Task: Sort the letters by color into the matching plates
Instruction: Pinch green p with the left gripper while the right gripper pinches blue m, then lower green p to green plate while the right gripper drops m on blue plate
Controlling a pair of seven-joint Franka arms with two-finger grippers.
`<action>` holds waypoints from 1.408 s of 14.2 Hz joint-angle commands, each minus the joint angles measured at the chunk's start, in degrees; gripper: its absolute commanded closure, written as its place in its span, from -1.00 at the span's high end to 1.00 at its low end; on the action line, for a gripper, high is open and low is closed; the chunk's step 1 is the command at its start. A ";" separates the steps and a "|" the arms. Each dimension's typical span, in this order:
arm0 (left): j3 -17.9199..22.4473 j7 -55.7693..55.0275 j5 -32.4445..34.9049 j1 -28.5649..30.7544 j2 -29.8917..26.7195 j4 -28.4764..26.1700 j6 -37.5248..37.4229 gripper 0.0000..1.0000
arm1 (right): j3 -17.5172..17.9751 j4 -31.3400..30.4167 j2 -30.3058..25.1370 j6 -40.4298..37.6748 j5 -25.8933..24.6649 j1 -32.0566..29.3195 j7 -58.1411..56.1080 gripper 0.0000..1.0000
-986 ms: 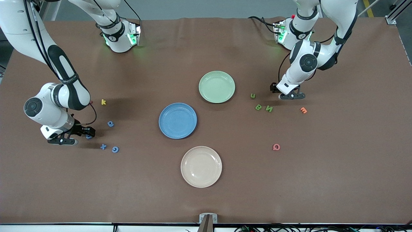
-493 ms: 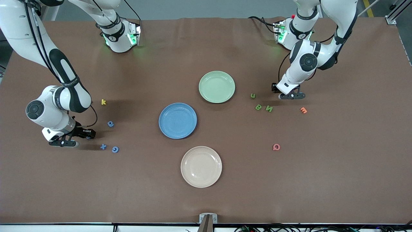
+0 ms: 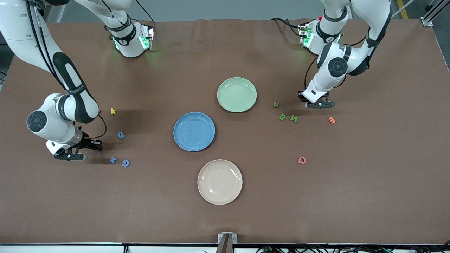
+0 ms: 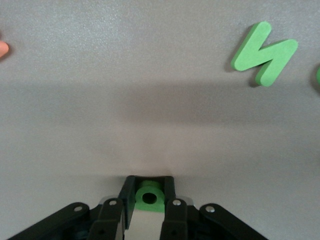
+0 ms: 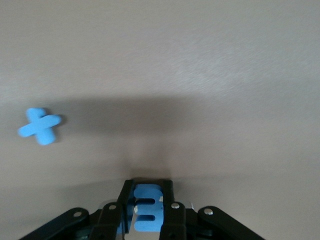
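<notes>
My left gripper (image 3: 301, 97) is shut on a green letter (image 4: 149, 196) with a round hole, low over the table beside the pale green plate (image 3: 237, 95). Three more green letters (image 3: 282, 117) lie close by; the N (image 4: 264, 54) shows in the left wrist view. My right gripper (image 3: 94, 144) is shut on a blue letter (image 5: 147, 207) at the right arm's end of the table. Three blue letters lie near it: one (image 3: 120, 135), an X (image 3: 112, 160) and a C (image 3: 126, 163). The blue plate (image 3: 194, 131) sits mid-table.
A cream plate (image 3: 219, 181) lies nearer the front camera than the blue plate. A yellow k (image 3: 113, 111) lies near the right arm. An orange letter (image 3: 331, 120) and a pink Q (image 3: 301, 160) lie toward the left arm's end.
Both grippers have closed, each onto the letter between its fingers. The blue letter that lay by the right gripper's fingers is now held. The arms have barely shifted.
</notes>
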 commanded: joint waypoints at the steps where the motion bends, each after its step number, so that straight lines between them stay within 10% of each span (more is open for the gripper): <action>1: -0.40 -0.37 1.07 0.54 -2.16 0.29 -1.61 -0.56 | 0.70 1.29 -2.56 -5.47 0.14 0.96 3.05 -1.00; 8: -7.42 -11.94 0.36 -0.07 -5.86 8.28 -13.92 -0.56 | 5.61 -0.37 -6.41 -7.85 0.32 4.28 17.94 -1.00; 12: -16.11 -23.99 -0.51 -0.25 -2.97 15.57 -18.32 -0.57 | 11.68 -1.09 -8.71 -7.33 0.32 15.78 46.93 -1.00; 18: -22.64 -40.08 -0.69 -6.03 7.31 26.56 -18.33 -0.57 | 11.51 0.15 -6.43 -1.97 0.14 29.69 69.05 -0.96; 19: -22.55 -41.67 -0.52 -7.44 9.06 28.14 -18.24 -0.57 | 11.51 0.32 -6.25 -2.31 0.14 29.78 69.15 -0.67; 20: -22.29 -43.34 -0.25 -9.19 10.82 29.98 -18.24 -0.57 | 11.51 0.41 -5.90 -2.32 0.14 29.87 69.23 0.41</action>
